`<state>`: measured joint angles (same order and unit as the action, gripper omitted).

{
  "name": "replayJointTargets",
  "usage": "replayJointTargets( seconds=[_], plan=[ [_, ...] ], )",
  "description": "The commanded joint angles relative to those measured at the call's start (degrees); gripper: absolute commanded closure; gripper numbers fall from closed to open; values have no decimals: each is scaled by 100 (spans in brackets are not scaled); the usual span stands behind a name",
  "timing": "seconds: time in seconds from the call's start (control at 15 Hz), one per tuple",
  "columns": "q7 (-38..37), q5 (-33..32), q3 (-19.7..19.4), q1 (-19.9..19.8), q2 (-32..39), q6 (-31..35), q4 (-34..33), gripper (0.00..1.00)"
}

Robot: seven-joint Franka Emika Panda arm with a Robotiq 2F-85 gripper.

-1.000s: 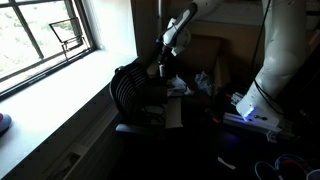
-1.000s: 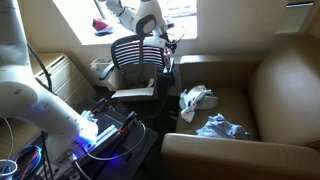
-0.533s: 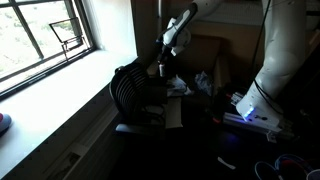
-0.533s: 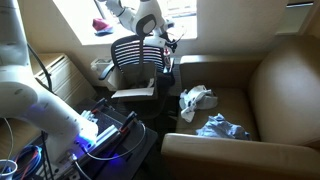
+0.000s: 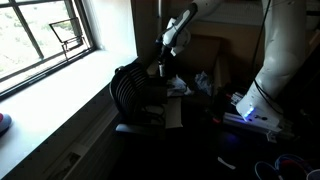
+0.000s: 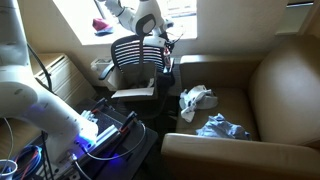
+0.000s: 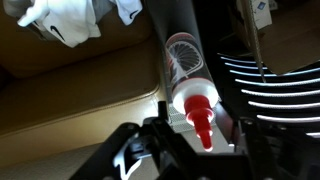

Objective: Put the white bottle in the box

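Observation:
In the wrist view the white bottle (image 7: 185, 72), with a dark label and a red nozzle cap (image 7: 201, 120), points its cap up at me. My gripper (image 7: 200, 138) straddles that cap. A dark finger (image 7: 152, 140) stands left of it and another finger (image 7: 246, 138) right of it, with a gap showing on each side. In both exterior views the gripper (image 5: 160, 64) (image 6: 168, 46) hangs at the mesh chair's top corner, and the bottle is small but can be made out there. I can pick out the box at the top right of the wrist view.
A black mesh chair (image 6: 136, 56) stands right beside the gripper, its ribs (image 7: 275, 85) close to the right finger. A tan leather couch (image 6: 285, 85) carries crumpled white and blue cloths (image 6: 196, 97). A window sill (image 5: 60, 105) runs alongside. A lit device (image 6: 98, 135) sits low down.

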<state>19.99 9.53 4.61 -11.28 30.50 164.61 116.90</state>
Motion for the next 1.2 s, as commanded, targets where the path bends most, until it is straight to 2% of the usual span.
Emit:
replayJointTargets(
  seconds=[0.0,0.2,0.4,0.67,0.87,1.13],
  plan=[
    [-154,-146,58,-93,37,-158,-106,76],
    [-211,-127,51,-104,50,-223,-151,97],
    [-228,-65,93,-174,64,-416,-210,94],
    [70,91,340,-350,-174,-1176,-576,94],
    [696,548,931,-518,-463,-2228,-1187,94],
    [1003,926,1037,-77,-429,-3715,-1886,94]
  ],
)
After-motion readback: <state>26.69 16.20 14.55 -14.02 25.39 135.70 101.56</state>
